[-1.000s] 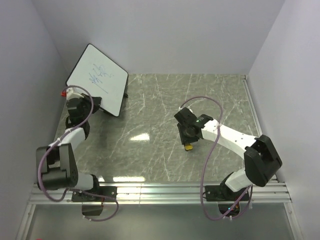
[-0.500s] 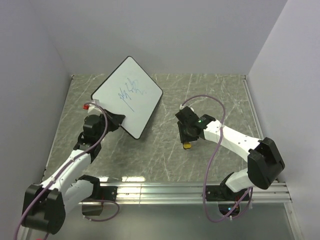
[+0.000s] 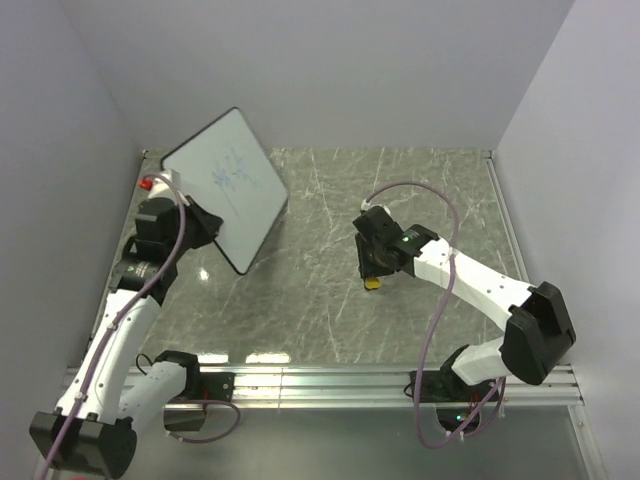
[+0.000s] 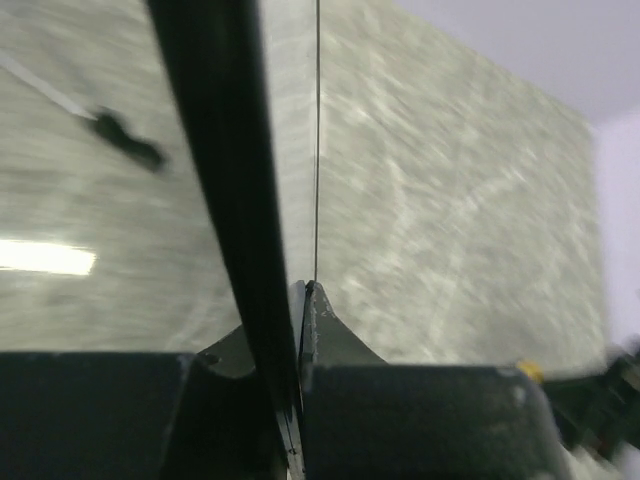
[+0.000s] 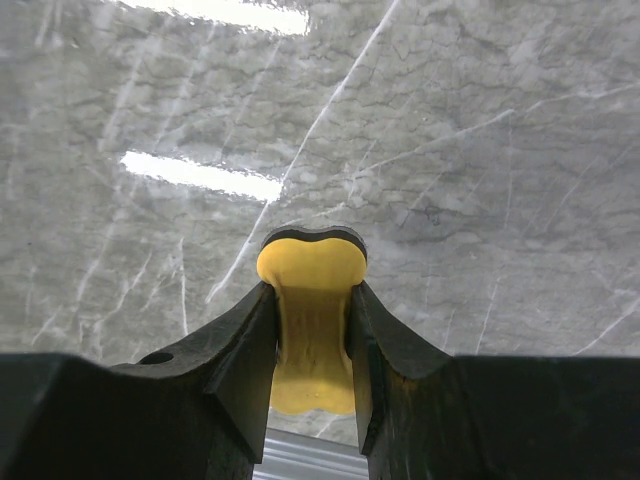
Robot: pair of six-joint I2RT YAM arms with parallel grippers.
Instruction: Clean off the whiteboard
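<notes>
The whiteboard (image 3: 225,185) is lifted off the table at the back left, tilted, with faint blue scribbles (image 3: 230,172) on its face. My left gripper (image 3: 207,230) is shut on its lower left edge. In the left wrist view the board's black rim (image 4: 225,170) runs edge-on between the closed jaws of the left gripper (image 4: 300,292). My right gripper (image 3: 375,272) hovers over the table's middle, shut on the waist of a yellow bone-shaped eraser (image 5: 310,262), whose end pokes out below it (image 3: 373,284). The right gripper (image 5: 312,292) points down at the marble.
Grey marble tabletop (image 3: 300,290) with bright light reflections. White walls close in at the back and both sides. An aluminium rail (image 3: 320,380) runs along the near edge by the arm bases. The right arm's purple cable (image 3: 440,215) loops above it.
The left arm swung the whiteboard from the back left toward the centre, then back left and more upright. The right gripper with the eraser shifted only slightly.
</notes>
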